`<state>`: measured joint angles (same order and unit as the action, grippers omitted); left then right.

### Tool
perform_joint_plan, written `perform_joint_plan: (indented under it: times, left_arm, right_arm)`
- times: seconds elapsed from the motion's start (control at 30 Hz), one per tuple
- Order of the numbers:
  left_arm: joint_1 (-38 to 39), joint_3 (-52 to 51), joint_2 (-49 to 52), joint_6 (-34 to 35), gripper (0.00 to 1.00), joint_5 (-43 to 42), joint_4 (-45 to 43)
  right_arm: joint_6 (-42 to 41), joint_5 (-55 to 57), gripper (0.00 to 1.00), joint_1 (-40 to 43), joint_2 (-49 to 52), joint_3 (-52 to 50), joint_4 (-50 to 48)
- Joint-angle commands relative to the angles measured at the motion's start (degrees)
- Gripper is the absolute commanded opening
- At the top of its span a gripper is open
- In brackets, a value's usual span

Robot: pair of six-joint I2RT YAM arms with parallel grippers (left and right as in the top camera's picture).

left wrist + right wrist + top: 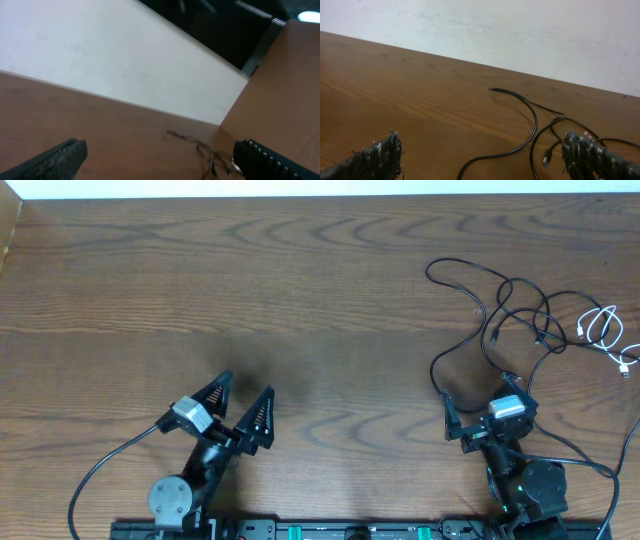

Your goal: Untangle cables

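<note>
Left gripper and right gripper gape wide, empty. Overhead, black cable and white cable lie bunched near the table's right edge; the right wrist view catches only black loops

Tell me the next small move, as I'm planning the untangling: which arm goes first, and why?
Probably the right gripper should ease forward and down toward the black cable loop just ahead of it. It is open and empty, the tangle with the white cable lies on its side, and the left gripper, also open, sits far off.
</note>
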<state>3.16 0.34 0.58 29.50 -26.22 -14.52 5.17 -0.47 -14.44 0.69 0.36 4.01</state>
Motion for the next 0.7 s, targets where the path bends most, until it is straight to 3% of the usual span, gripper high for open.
perform_joint_plan:
  times: [0.0, 0.17, 0.67]
  left_arm:
    - [0.17, -0.11, -0.52, -0.98, 0.99, -0.11, 4.28]
    - [0.17, -0.11, -0.52, -1.01, 0.99, -0.15, 17.46]
    - [0.17, -0.11, -0.37, -0.98, 0.99, -0.09, 16.87]
  right_arm:
    - [-0.61, -0.33, 0.99, -0.24, -0.46, -0.04, 0.2]
    - [-0.61, -0.33, 0.99, -0.24, -0.46, -0.04, 0.2]
    - [-0.61, -0.33, 0.99, -0.24, -0.46, -0.04, 0.2]
